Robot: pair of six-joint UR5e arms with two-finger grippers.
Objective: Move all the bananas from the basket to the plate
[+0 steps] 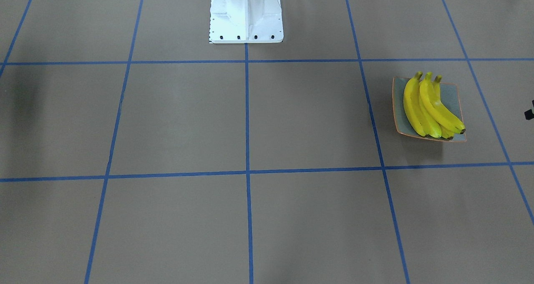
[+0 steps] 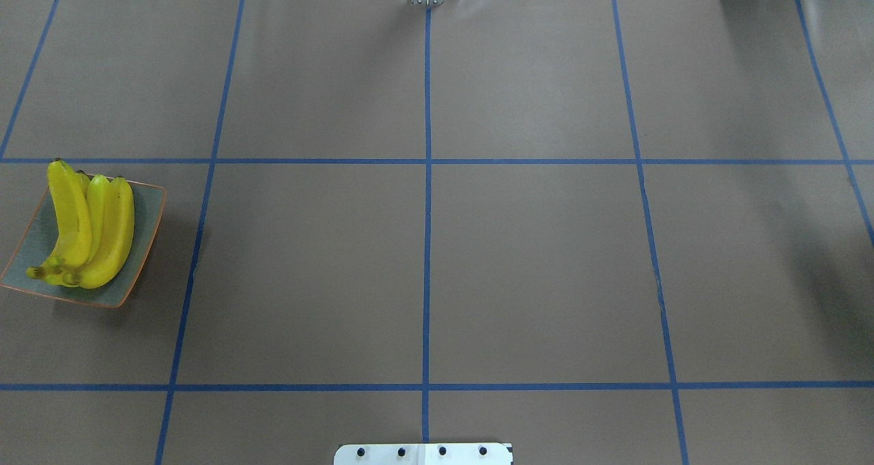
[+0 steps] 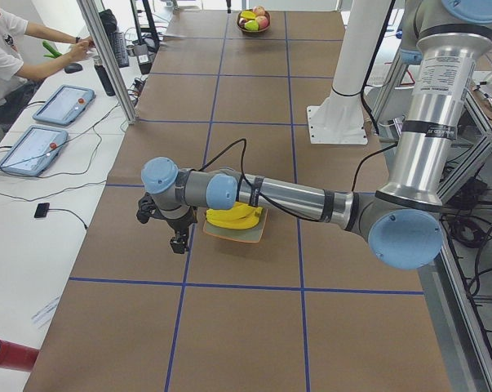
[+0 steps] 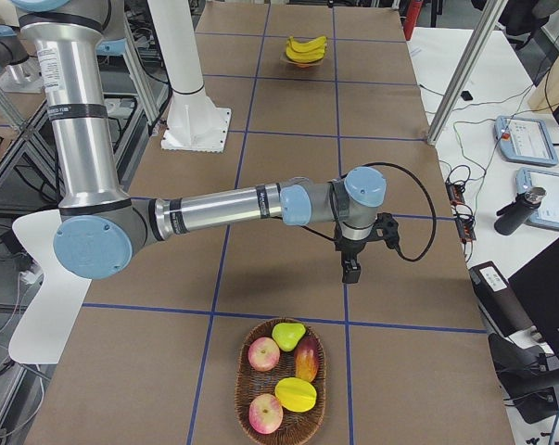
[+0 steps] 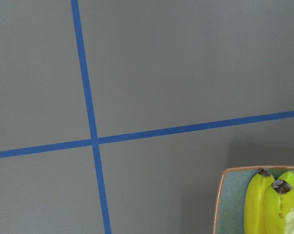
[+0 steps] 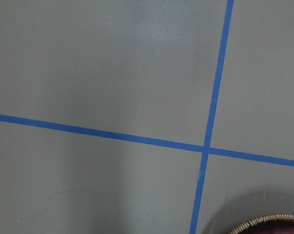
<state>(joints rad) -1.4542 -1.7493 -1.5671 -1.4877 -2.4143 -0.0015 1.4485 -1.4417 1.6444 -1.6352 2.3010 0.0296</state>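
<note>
You see the bananas (image 2: 89,226) lying side by side on the plate (image 2: 147,205), packed together with their stem ends bunched at one edge. The plate sits flat on the worktop (image 2: 532,267) far out on the robot's left, inside one square of the blue tape lines (image 2: 427,161).

The basket (image 4: 241,385) stands at the opposite end of the worktop, well apart from the plate. It holds other fruit (image 4: 281,375): reddish round pieces, a pale green one and a yellow one.

The left gripper (image 3: 179,245) hangs over the worktop just beside the plate, pointing down, with its arm stretched along the outer side of the plate. You only get it from the side camera, so you cannot tell whether its fingers are spread or closed. Its wrist camera shows a corner of the plate and two dark banana tips.

The right gripper (image 4: 351,273) hangs over bare worktop near the basket, also pointing down. The position of its fingers cannot be judged either.
</note>
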